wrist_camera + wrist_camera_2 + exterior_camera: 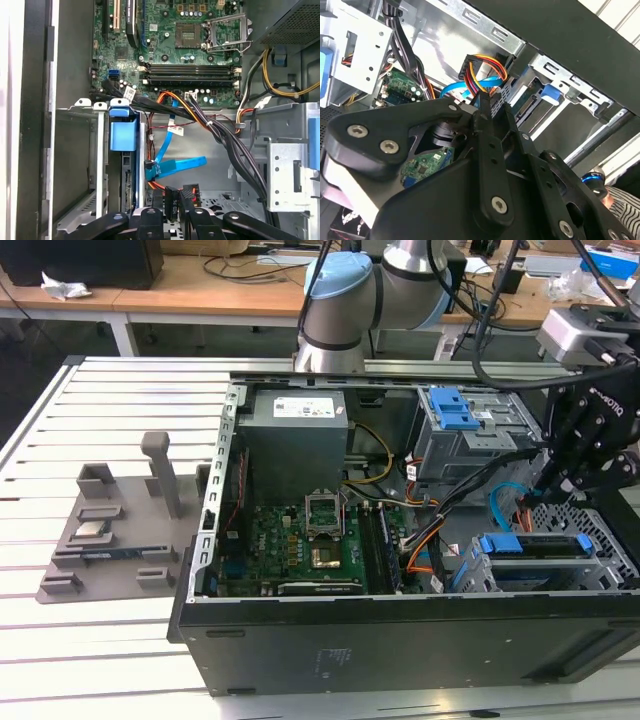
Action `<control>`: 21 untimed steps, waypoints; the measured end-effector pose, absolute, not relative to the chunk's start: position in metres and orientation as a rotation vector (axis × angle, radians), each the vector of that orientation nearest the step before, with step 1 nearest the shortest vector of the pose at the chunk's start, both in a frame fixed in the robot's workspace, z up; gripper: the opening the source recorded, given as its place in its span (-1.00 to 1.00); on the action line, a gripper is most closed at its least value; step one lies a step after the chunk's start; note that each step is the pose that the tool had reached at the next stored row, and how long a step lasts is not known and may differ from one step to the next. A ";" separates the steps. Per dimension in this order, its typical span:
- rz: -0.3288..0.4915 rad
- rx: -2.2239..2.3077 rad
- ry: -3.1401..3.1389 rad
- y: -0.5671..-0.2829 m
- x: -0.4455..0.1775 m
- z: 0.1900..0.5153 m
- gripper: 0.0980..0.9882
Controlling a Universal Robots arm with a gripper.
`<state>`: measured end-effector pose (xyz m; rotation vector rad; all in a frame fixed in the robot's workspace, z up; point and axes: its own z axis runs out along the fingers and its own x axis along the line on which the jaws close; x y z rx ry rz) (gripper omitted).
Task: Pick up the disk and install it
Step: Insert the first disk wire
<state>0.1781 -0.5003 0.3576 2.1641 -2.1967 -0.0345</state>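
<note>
- The gripper (562, 490) hung inside the open computer case (400, 640) at the exterior view's right, above the drive cage (560, 560); in the second wrist view its black fingers (487, 145) stood slightly apart with a narrow gap between them; in the first wrist view the fingertips (172, 212) stood a little apart, with a black cable connector (171, 196) showing between them.
- The disk (540, 545) sat on edge in the drive cage, just beside the gripper and below it in the exterior view; its blue rails showed along the top; in the first wrist view its blue tab (122, 134) stood at the mouth of the slot; whether it was fully seated could not be told.
- A flat blue cable (175, 166) and a bundle of orange, red and black wires (200, 117) crossed the floor of the case near the fingers.
- Farther in lay the green motherboard (300, 540) with its open processor socket (325, 515); behind it stood a grey power supply box (297, 440).
- A second bay with a blue latch (455, 410) stood at the back of the case.
- Outside the case, at the exterior view's left, a grey fixture tray (110, 530) rested on the slatted white table (90, 660), well apart from the gripper.
</note>
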 end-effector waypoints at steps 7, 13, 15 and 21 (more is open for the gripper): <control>-0.035 2.164 -2.197 -0.501 0.178 0.358 -0.65; -0.035 2.164 -2.197 -0.501 0.178 0.358 -0.85; -0.035 2.164 -2.197 -0.505 0.178 0.358 -0.85; -0.035 2.164 -2.197 -0.522 0.178 0.358 -0.85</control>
